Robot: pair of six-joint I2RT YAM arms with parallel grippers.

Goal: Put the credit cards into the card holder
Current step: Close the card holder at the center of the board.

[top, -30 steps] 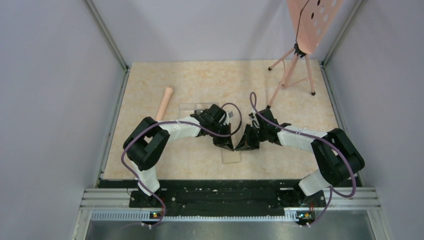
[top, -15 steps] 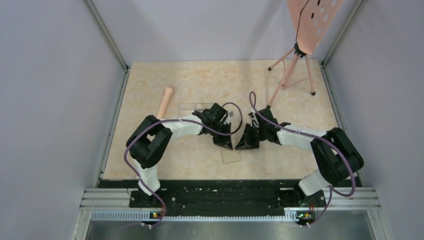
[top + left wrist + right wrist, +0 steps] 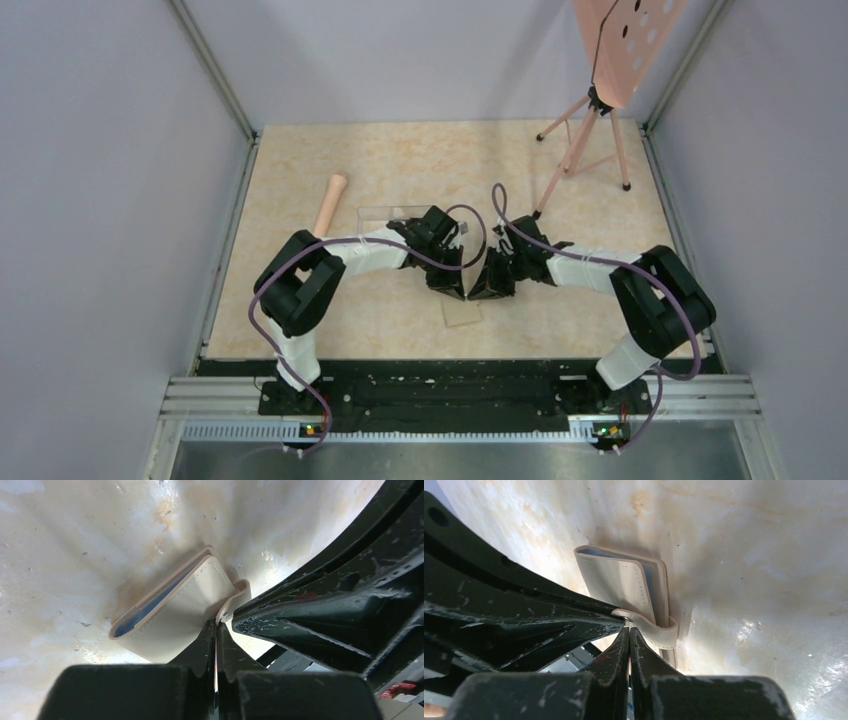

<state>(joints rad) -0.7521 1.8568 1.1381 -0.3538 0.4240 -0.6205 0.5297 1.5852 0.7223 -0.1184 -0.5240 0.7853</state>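
Fingers (image 3: 202, 650) of left gripper (image 3: 216, 630) clenched, tips touching strap tab (image 3: 236, 596) of flat tan folded card holder (image 3: 182, 612), lying on mottled beige table (image 3: 60, 545) at their 11 o'clock. Right gripper (image 3: 628, 632) clenched too, holder at 12 o'clock.

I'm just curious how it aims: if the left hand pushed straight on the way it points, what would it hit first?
Probably the strap of the card holder: the left hand, shut, sits right at it; contact is unclear.
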